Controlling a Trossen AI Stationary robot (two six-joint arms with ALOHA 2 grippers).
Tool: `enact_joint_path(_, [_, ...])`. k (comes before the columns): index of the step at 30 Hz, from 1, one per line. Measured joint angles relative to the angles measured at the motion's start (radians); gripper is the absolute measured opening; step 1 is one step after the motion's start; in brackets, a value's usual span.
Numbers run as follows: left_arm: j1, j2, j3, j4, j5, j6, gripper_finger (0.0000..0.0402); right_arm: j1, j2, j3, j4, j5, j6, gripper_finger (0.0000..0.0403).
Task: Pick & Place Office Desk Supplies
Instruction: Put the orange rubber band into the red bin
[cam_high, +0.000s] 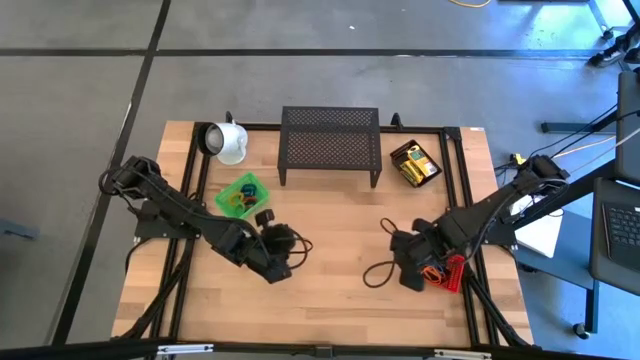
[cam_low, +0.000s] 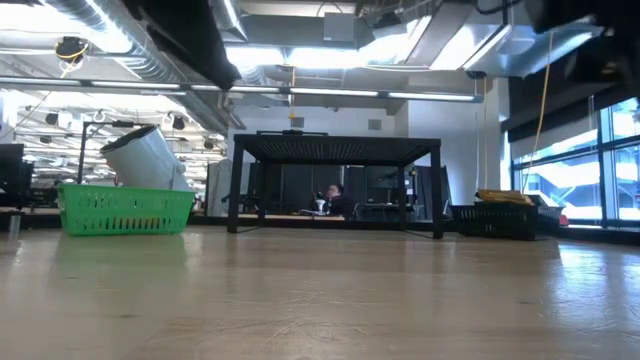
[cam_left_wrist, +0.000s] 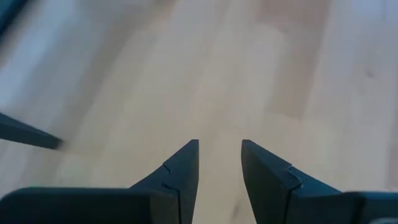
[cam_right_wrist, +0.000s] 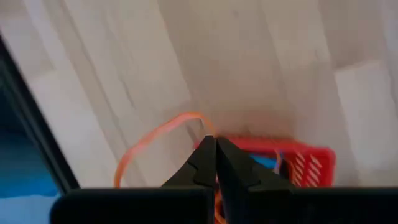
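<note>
My right gripper (cam_right_wrist: 214, 140) (cam_high: 420, 262) is near the table's right edge, shut on a thin orange loop (cam_right_wrist: 155, 140). It hangs over the near rim of a small red basket (cam_right_wrist: 298, 163) (cam_high: 450, 272) that holds more loops. My left gripper (cam_left_wrist: 220, 146) (cam_high: 283, 262) stands open over bare wood left of centre, with nothing between its fingers. A green basket (cam_high: 242, 195) with several coloured loops rests on the table behind it. Yellow boxes (cam_high: 416, 165) lie in a black tray at the far right. My right gripper pinches one strand of the orange loop (cam_right_wrist: 200, 122) between its two fingertips. The fingers come from above and point steeply down. The loop curves out to one side of the fingers, over the wood beside the red basket. I cannot tell whether it touches the table.
A black mesh shelf (cam_high: 330, 145) stands at the far middle, with a white mug (cam_high: 228, 140) on its side to its left. A black frame runs along the table's edges. Open wood lies between the two arms.
</note>
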Motion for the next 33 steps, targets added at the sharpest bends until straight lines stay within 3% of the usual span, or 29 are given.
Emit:
enact_joint_path(10, [0.000, 0.000, 0.000, 0.000, 0.193, -0.001, 0.0114, 0.060, 0.001, 0.000, -0.245, -0.077, 0.245, 0.0007])
enact_joint_path(20, [0.000, 0.000, 0.000, 0.000, 0.199, 0.000, 0.0114, 0.070, 0.001, -0.076, -0.289, -0.200, 0.294, 0.0007])
enact_joint_path(33, [0.000, 0.000, 0.000, 0.000, 0.199, 0.000, 0.0114, 0.070, 0.002, -0.153, -0.277, -0.202, 0.270, 0.0020])
